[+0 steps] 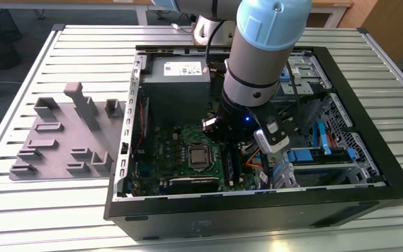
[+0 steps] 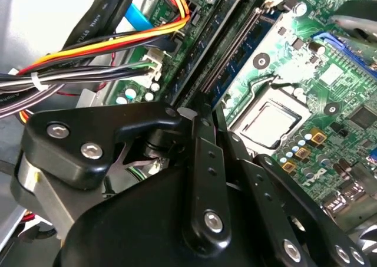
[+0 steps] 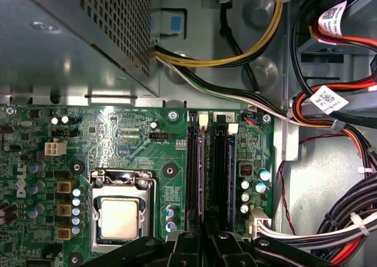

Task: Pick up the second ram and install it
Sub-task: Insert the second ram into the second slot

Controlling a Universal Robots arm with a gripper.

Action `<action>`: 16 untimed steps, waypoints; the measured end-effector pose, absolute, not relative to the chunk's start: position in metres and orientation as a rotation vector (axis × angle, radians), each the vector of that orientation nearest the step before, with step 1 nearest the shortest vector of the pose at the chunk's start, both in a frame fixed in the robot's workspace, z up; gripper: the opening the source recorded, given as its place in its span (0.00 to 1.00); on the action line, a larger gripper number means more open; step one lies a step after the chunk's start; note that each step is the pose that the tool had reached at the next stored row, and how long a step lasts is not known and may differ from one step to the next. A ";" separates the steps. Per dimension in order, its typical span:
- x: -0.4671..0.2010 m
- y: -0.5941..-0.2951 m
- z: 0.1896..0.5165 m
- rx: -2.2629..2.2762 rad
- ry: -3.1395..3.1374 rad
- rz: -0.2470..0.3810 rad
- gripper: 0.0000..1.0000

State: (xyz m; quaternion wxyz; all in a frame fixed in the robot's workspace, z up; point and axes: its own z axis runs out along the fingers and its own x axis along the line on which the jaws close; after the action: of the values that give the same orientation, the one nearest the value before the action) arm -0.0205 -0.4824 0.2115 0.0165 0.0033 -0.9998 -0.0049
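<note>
My arm reaches down into the open computer case (image 1: 369, 173), which lies on the slatted table (image 1: 82, 210) at the centre of the exterior view. My gripper (image 3: 207, 243) hangs directly over the memory slots (image 3: 209, 172) of the green motherboard (image 3: 129, 137), beside the processor socket (image 3: 121, 211). In the first wrist view, my fingers (image 3: 189, 252) stand close together at the lower centre of the frame, their tips meeting at the near end of the slots. The second ram (image 3: 230, 167) shows there as a thin blue edge upright in the slot nearer the socket; whether my fingers touch it or clamp it I cannot tell. In the second wrist view, the black finger linkages (image 2: 203, 178) cover the lower half, with the slots (image 2: 227, 55) running toward the upper right. The grey power supply (image 1: 177, 79) sits above the board in the exterior view, and the grey plastic tray (image 1: 65, 136) lies on the table at the exterior view's left.
</note>
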 end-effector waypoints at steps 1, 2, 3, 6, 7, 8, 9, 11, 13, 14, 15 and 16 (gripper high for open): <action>-0.021 -0.482 0.211 0.010 -3.108 -0.015 0.14; -0.021 -0.482 0.211 0.010 -3.108 -0.015 0.14; -0.021 -0.482 0.210 0.010 -3.109 -0.016 0.14; -0.021 -0.482 0.208 0.010 -3.108 -0.016 0.14; -0.021 -0.482 0.208 0.010 -3.108 -0.016 0.14; -0.021 -0.482 0.208 0.010 -3.108 -0.015 0.14; -0.021 -0.482 0.208 0.010 -3.108 -0.015 0.14; -0.021 -0.482 0.208 0.010 -3.108 -0.016 0.14; -0.021 -0.482 0.207 0.010 -3.108 -0.016 0.14; -0.021 -0.482 0.207 0.010 -3.108 -0.016 0.14; -0.021 -0.482 0.207 0.010 -3.108 -0.016 0.14; -0.021 -0.482 0.207 0.010 -3.108 -0.016 0.14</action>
State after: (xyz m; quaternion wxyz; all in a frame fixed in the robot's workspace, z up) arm -0.0205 -0.4823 0.2073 0.0168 0.0033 -0.9998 -0.0051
